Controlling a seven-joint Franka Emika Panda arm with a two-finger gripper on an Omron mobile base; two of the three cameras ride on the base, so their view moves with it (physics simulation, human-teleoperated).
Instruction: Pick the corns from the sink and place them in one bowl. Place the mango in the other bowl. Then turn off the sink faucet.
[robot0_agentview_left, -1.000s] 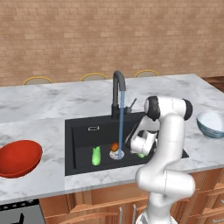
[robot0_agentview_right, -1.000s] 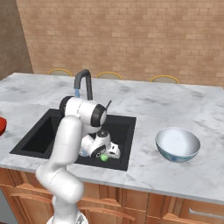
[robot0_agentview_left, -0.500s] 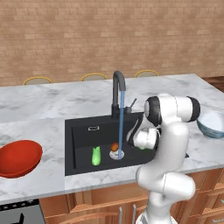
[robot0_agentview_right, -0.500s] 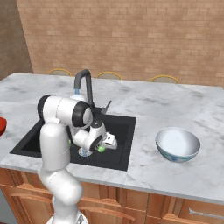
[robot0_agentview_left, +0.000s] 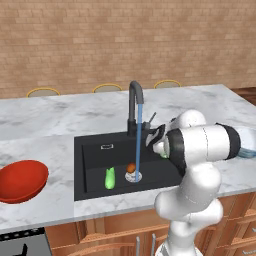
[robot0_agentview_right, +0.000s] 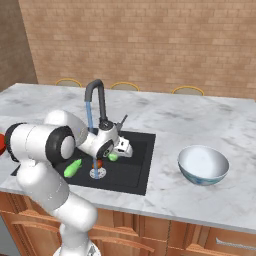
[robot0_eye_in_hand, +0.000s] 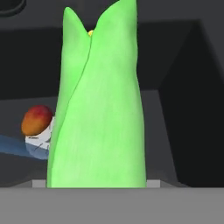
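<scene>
My gripper (robot0_agentview_right: 117, 152) is shut on one green corn (robot0_eye_in_hand: 98, 109), which stands upright and close in the hand view. It hangs above the right part of the black sink (robot0_agentview_left: 92, 150), and the held corn (robot0_agentview_right: 113, 157) peeks out under the hand. The other corn (robot0_agentview_left: 110, 178) lies on the sink floor left of the drain. The orange-red mango (robot0_agentview_left: 131, 168) sits by the drain, next to the blue water stream from the dark faucet (robot0_agentview_left: 134, 107). The red bowl (robot0_agentview_left: 20, 180) stands left of the sink, the pale bowl (robot0_agentview_right: 202, 164) right of it.
The faucet's thin lever (robot0_agentview_right: 122, 120) sticks up just behind the hand. The marble counter (robot0_agentview_right: 200, 125) runs around the sink. A brick wall and chair backs stand behind the counter.
The hand has risen from the sink floor with the corn in it, and the arm's upper links have swung round. The other corn and the mango stay put.
</scene>
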